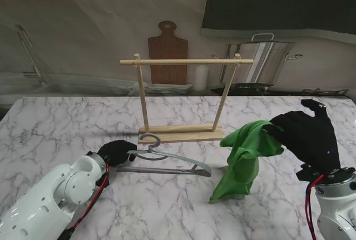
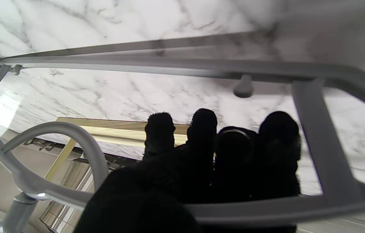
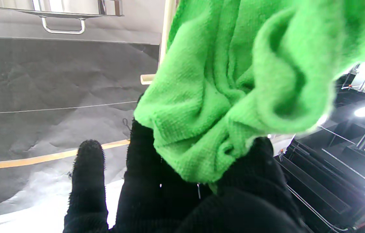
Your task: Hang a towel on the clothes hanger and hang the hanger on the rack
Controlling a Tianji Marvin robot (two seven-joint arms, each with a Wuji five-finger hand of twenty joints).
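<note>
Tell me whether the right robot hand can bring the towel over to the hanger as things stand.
Probably yes: the right robot hand holds the towel off the table, nothing lies between it and the hanger.

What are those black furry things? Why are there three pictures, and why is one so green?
Those are a robot's two hands in black gloves. The big picture comes from a camera above its shoulders, looking down at a marble table. The other two come from cameras on its wrists, so they look upside down. The left hand grips a grey hanger near its hook. The right hand holds up a green towel, which fills much of its wrist camera's picture. A wooden rack stands on the table, farther from me than the hanger. The towel is not on the hanger yet.
</note>
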